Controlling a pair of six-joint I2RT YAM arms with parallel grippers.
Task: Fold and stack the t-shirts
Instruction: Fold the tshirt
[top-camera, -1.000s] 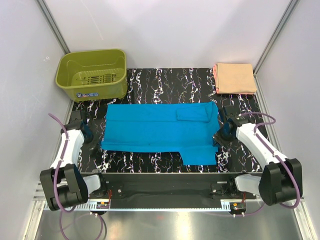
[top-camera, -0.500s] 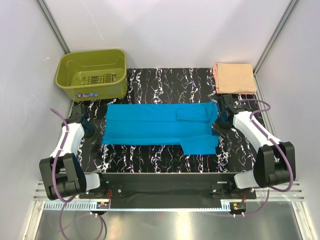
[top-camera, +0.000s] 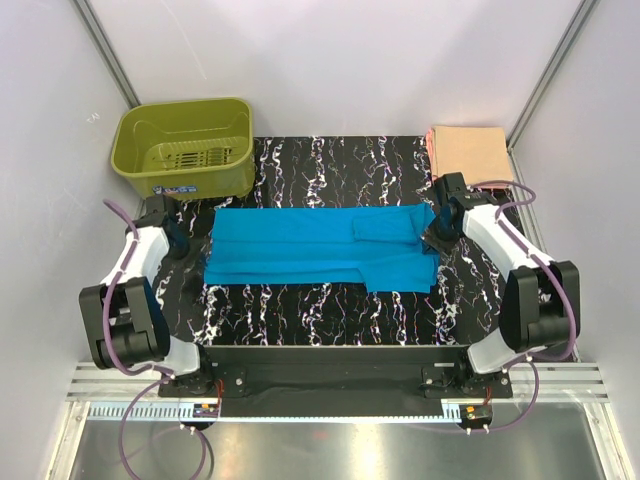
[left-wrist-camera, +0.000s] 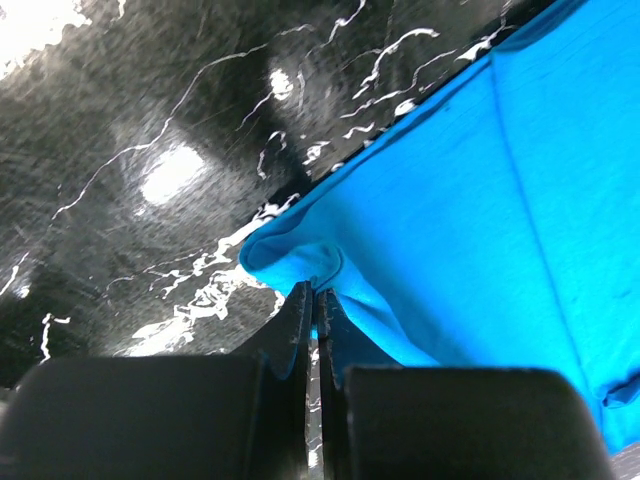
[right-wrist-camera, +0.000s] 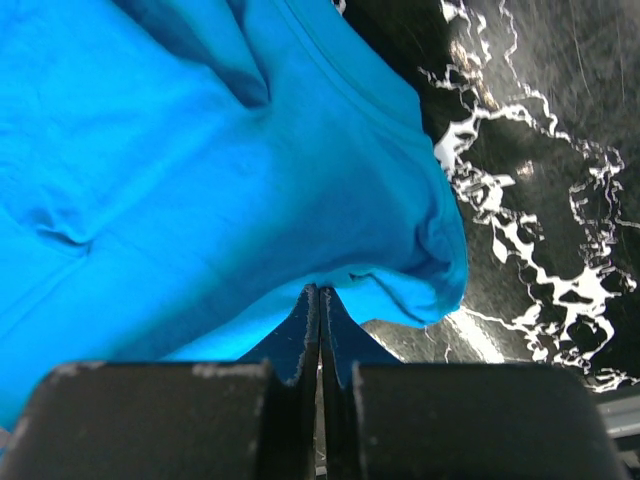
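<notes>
A turquoise-blue t-shirt (top-camera: 310, 250) lies across the middle of the black marbled table (top-camera: 330, 165), folded into a long band. My left gripper (top-camera: 190, 245) is shut on the shirt's left edge (left-wrist-camera: 300, 255). At the opposite end my right gripper (top-camera: 432, 240) is shut on the right edge (right-wrist-camera: 400, 270). Each pinched corner bunches up just past the fingertips in its wrist view. A folded peach-orange t-shirt (top-camera: 468, 155) rests at the back right corner, apart from both grippers.
An olive-green plastic basket (top-camera: 185, 148) stands at the back left corner, close behind the left arm. White walls with metal posts close in the table on three sides.
Both grippers have carried the shirt's near edge away from me toward the back. The blue cloth has gone from a wide sheet to a narrower folded band.
</notes>
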